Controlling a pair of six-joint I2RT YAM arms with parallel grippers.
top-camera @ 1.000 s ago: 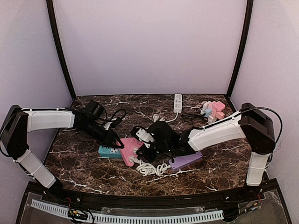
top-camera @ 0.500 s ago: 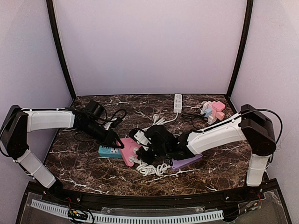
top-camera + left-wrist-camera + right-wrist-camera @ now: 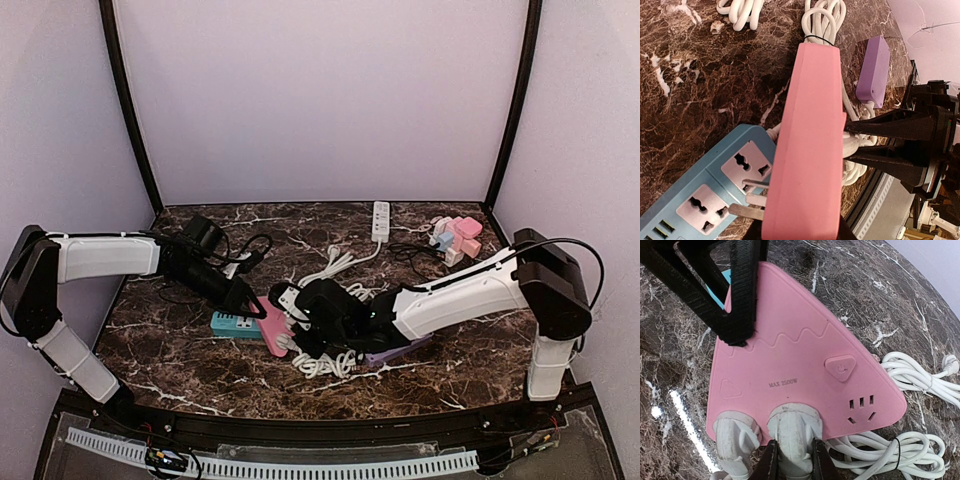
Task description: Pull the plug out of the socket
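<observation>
**Right arm still at the socket; plug not yet out.**
The left gripper point(image 3: 243, 298) clamps the pink socket point(image 3: 800, 370) by its edge, over a blue strip point(image 3: 722, 187). The white plug point(image 3: 790, 432) sits fully home. The right gripper point(image 3: 793, 454), as a second ago, pinches that plug, so the pull comes next.

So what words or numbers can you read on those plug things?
"MAX 2500W": on the top face of the pink power strip.
Power symbol, no letters: on its triangular button.
Blue power strip: no writing shows.
White plug: no writing shows.
The other strips in the top view are too small to read.
</observation>
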